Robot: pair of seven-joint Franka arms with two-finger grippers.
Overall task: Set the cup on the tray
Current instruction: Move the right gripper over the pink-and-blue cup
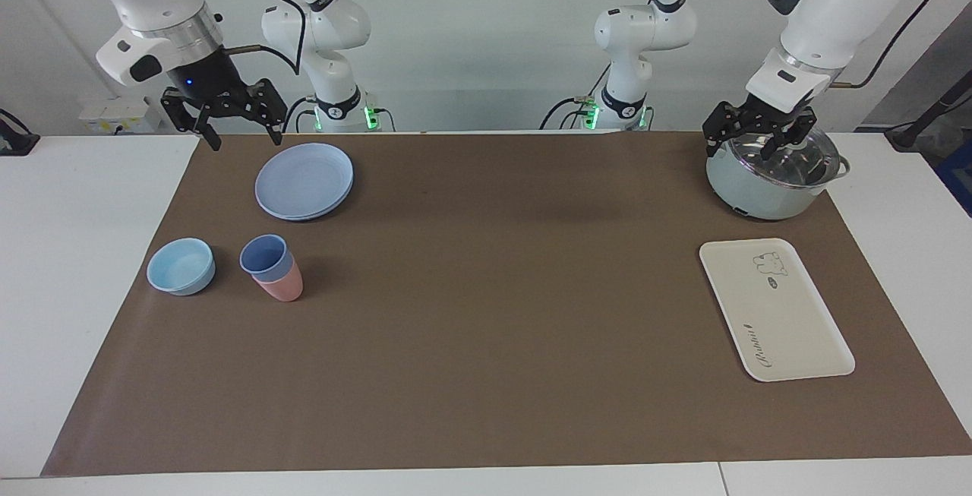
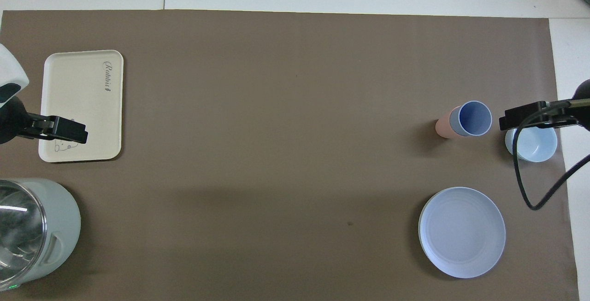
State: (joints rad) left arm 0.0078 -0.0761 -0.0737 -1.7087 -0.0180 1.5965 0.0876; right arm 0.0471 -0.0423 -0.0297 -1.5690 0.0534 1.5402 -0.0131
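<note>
Periwinkle cup [image 1: 266,256], nested in a pink cup [image 1: 279,283] beside a bowl [image 1: 181,266] and farther from the robots than the plates [image 1: 304,180], stands below the released right hand [image 1: 241,134], well apart from the tray [image 1: 774,308] across bare worktop [image 1: 501,291]; left hand [image 1: 748,148] spread over the tray.

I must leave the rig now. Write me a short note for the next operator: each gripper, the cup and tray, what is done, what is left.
Right gripper: open, holding nothing, up in the air by the bowl.
Left gripper: open, holding nothing, over the tray.
Cup: nested in the pink cup, beside the bowl, at the right arm's end.
Tray: bare, at the left arm's end, farther from the robots than the pot.
Done: nothing.
Left: lift the cup out of the pink one and set it on the tray.
</note>
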